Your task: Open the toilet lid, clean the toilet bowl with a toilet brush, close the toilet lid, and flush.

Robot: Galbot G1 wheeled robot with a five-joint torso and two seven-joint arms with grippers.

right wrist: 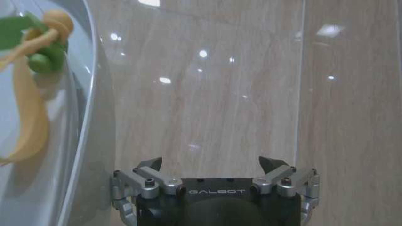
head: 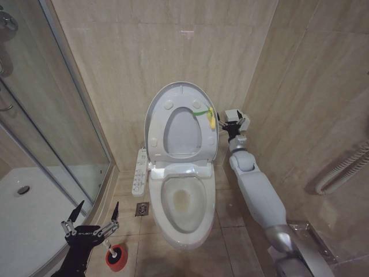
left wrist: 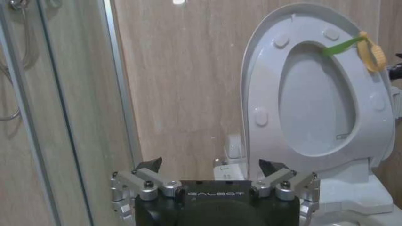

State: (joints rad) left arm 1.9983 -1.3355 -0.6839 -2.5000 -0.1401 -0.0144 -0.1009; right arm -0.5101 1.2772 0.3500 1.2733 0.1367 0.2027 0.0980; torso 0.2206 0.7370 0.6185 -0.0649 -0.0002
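Tiled bathroom; "GALBOT"-marked left gripper (left wrist: 210, 165)

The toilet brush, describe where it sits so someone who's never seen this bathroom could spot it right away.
Start at the white toilet bowl against the tiled back wall, lid raised. On the floor to its left, near the curved shower base, stands the toilet brush, just below the open left gripper. Its small round red cup holder is the sole red thing on the beige tiles.
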